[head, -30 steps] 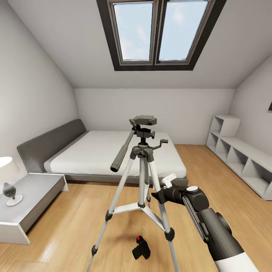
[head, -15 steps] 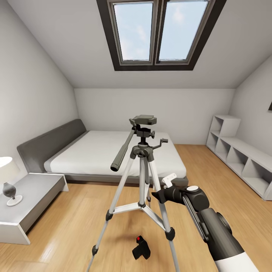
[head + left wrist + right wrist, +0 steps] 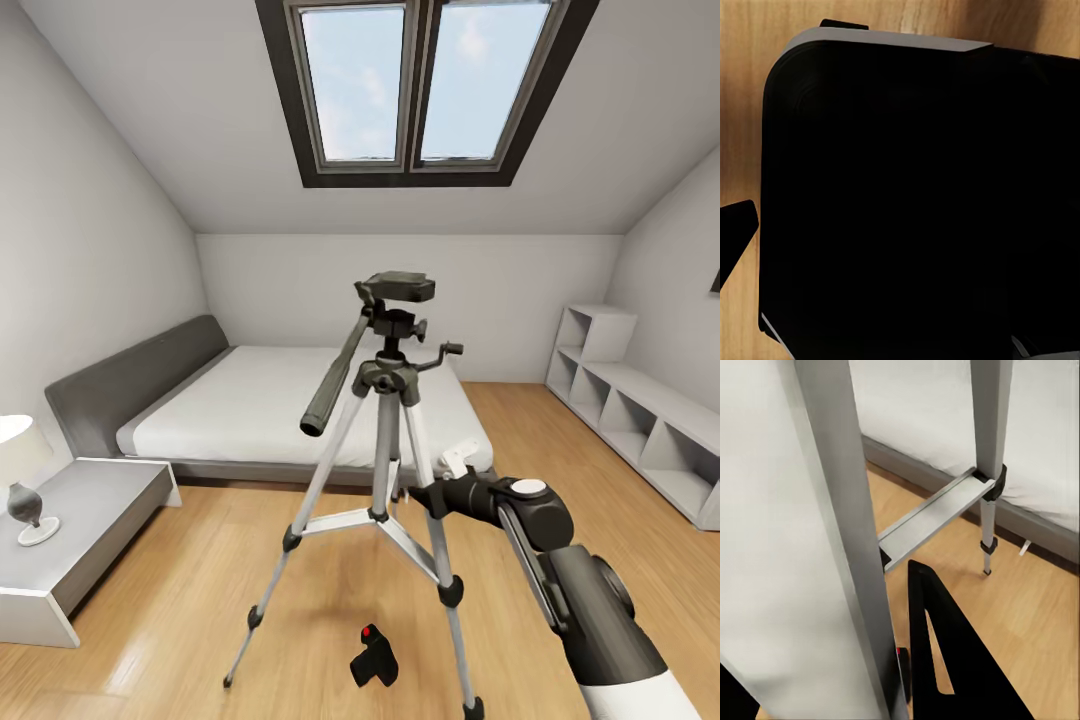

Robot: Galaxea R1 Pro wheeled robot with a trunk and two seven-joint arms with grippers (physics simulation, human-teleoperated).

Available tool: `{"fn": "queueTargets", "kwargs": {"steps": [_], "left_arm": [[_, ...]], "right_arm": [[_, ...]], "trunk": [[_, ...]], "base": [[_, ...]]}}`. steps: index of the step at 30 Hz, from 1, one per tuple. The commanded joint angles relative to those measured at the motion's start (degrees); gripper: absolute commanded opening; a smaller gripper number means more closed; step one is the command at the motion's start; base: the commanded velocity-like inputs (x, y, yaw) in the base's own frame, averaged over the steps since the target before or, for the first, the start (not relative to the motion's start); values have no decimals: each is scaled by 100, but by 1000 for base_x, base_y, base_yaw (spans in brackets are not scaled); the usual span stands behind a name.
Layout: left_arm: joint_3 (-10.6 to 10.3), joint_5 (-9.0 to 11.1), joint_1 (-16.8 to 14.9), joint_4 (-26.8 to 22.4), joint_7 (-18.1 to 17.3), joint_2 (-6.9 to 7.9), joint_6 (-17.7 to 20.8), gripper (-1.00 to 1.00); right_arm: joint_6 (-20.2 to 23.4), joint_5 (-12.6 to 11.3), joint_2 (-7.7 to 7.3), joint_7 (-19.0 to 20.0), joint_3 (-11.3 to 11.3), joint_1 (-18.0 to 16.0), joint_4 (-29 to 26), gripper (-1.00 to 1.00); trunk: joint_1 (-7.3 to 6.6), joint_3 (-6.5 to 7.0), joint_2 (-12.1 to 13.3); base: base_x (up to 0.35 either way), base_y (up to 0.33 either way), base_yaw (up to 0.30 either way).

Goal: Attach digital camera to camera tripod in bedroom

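Your right gripper (image 3: 428, 497) sits at the tripod (image 3: 385, 455), against the leg nearest you, about halfway up, at roughly four o'clock from the tripod's center column. In the right wrist view that silver leg (image 3: 844, 532) runs right past the camera with a black finger (image 3: 945, 660) beside it, so the jaws look pressed onto the leg, though the contact itself is hidden from you.

The tripod is held lifted off the wood floor (image 3: 200, 600) in front of the bed (image 3: 290, 400), its head (image 3: 398, 288) bare and its long black handle (image 3: 335, 375) slanting down toward seven o'clock. Its feet look uneven in the head view, the whole frame tilted a little.

The camera (image 3: 374, 658) lies on the floor between the tripod's front legs, at six o'clock from the center column, red button (image 3: 368, 632) up, well apart from the head.

Your left wrist view shows a large black body (image 3: 900, 210) over wood floor, with one dark tip (image 3: 736, 225) at the edge; you cannot tell how those jaws stand.

A low desk (image 3: 90, 510) with a lamp (image 3: 22, 470) sits at nine o'clock, white shelves (image 3: 640, 420) at three o'clock, and a skylight (image 3: 425, 85) overhead.
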Motion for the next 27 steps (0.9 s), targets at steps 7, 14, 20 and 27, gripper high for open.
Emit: {"fn": "queueTargets", "kwargs": {"steps": [7, 14, 20, 27], "left_arm": [[18, 50, 1, -4, -2, -2, -9, 100], [20, 50, -1, -4, -2, -2, -9, 100], [18, 50, 1, -4, -2, -2, -9, 100], [17, 44, 0, -11, -9, -35, -10, 100]], "right_arm": [[144, 16, -19, 238, -149, -170, -74, -100], [524, 11, -29, 633, -415, -348, -84, -100], [737, 16, -37, 784, -467, -407, -86, -100], [909, 17, -119, 829, -489, -424, -84, -100]], "trunk": [[0, -5, -3], [0, -5, -3], [0, -5, -3], [0, -5, -3]], "base": [[0, 0, 0], [0, 0, 0], [0, 0, 0], [0, 0, 0]]}}
